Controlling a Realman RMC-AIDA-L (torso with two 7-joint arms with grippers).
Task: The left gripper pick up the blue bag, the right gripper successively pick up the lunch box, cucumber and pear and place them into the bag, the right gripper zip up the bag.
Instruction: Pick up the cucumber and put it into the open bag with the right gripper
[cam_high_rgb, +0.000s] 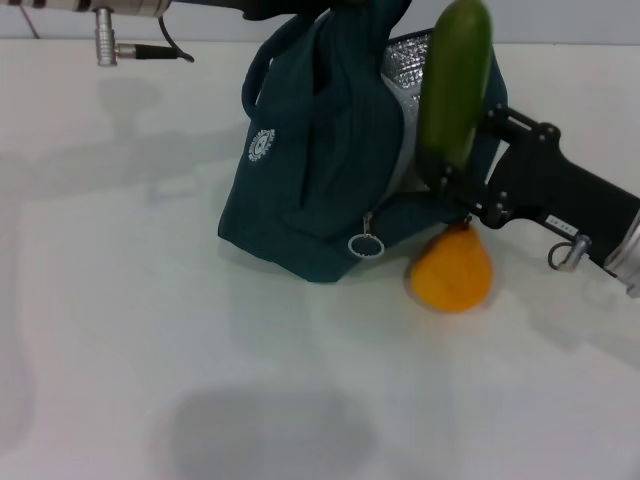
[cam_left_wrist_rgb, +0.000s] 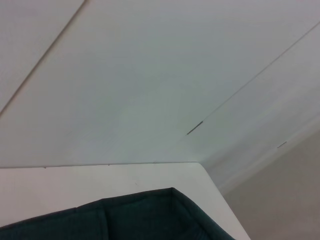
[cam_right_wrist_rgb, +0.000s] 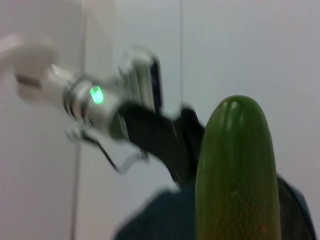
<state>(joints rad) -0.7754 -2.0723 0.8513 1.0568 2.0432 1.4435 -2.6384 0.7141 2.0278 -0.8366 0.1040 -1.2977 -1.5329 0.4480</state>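
Two things matter for us in this step: keeping the cucumber (cam_high_rgb: 455, 80) firmly pinched, and bringing its free end over the silver-lined mouth of the blue bag (cam_high_rgb: 320, 170) before we tip it in. Our right tool (cam_high_rgb: 450, 185) is clamped on the cucumber's lower end, so the vegetable stands nearly upright, rising from the tool to the upper edge of the head view. It sits just beside the bag's open right side, overlapping the foil lining from our viewpoint, though we cannot tell whether it is already over the opening or only in front of it. We judge that it should be carried a little farther toward the bag's middle and then lowered lengthwise, since it is long and could catch on the rim or the handles.

Our left tool (cam_high_rgb: 350, 12) is at the top of the bag, by the handles, holding the bag up; we cannot tell how its fingers stand. The pear (cam_high_rgb: 452, 272) lies on the bench (cam_high_rgb: 150, 330), touching the bag's lower right corner and directly under the right tool. We cannot see the lunch box.
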